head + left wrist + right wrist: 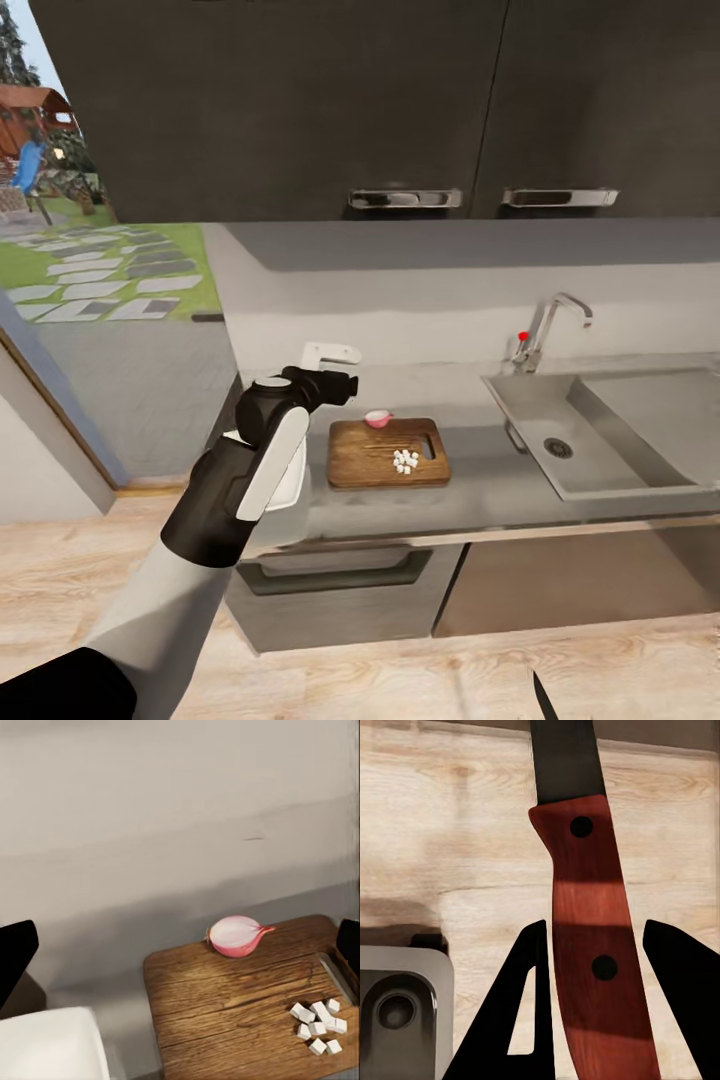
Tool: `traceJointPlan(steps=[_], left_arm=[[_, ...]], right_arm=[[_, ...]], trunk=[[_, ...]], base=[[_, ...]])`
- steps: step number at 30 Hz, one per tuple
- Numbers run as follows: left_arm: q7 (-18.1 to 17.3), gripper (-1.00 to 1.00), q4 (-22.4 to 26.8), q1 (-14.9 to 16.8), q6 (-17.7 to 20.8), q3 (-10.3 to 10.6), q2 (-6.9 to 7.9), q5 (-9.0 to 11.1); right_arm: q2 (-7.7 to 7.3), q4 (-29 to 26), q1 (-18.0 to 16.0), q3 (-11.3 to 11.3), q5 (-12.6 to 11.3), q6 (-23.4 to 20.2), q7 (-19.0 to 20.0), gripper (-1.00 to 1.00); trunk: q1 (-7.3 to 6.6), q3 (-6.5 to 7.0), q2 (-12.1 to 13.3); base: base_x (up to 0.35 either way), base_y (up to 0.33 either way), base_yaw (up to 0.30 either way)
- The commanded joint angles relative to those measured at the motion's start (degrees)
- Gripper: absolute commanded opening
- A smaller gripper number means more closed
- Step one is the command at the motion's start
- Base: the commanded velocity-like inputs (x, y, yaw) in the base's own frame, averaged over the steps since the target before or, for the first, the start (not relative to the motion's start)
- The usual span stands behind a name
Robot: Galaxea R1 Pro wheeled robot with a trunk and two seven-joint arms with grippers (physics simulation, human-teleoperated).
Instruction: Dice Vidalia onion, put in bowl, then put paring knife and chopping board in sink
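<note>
While the left gripper (335,385) hovers with fingers spread wide left of the chopping board (385,460), diced onion (405,461) sits near the board's right end. A pink onion half (377,418) rests at its far edge. The right gripper (592,967) clasps the paring knife (585,945) by its red handle.

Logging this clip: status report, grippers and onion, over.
Right gripper shut on paring knife, low over floor. Left gripper open, empty, above bowl. Diced onion and onion half on chopping board. Nothing in the way.
</note>
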State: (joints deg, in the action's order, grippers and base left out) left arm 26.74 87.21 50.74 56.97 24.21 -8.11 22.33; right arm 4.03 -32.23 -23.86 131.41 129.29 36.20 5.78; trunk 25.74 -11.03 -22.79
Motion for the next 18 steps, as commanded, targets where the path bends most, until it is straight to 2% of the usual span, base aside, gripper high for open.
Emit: traceJointPlan(steps=[1,9,12,18], left_arm=[[0.6,1.00,-0.2,0.1,0.2,0.0,0.02,0.6],[0.6,1.00,-1.4,0.1,0.1,0.1,0.06,0.6],[0.6,1.00,-2.4,0.1,0.1,0.1,0.10,0.6],[0.5,1.00,-4.0,0.1,0.1,0.1,0.11,0.6]], right_arm=[[0.01,-0.3,-0.1,0.3,-0.3,0.4,0.6,-1.00],[0.06,-0.3,-0.1,0.3,-0.3,0.3,0.6,-1.00],[0.09,-0.3,-0.1,0.3,-0.3,0.2,0.5,-1.00],[0.10,-0.3,-0.1,0.3,-0.3,0.2,0.5,-1.00]], trunk=[[0.04,-0.06,-0.1],[0.04,0.45,-0.1],[0.04,0.52,-0.1],[0.04,0.54,-0.1]], base=[[0.000,0.000,-0.236],[0.003,0.000,-0.232],[0.108,0.000,-0.084],[0.258,0.000,-0.011]])
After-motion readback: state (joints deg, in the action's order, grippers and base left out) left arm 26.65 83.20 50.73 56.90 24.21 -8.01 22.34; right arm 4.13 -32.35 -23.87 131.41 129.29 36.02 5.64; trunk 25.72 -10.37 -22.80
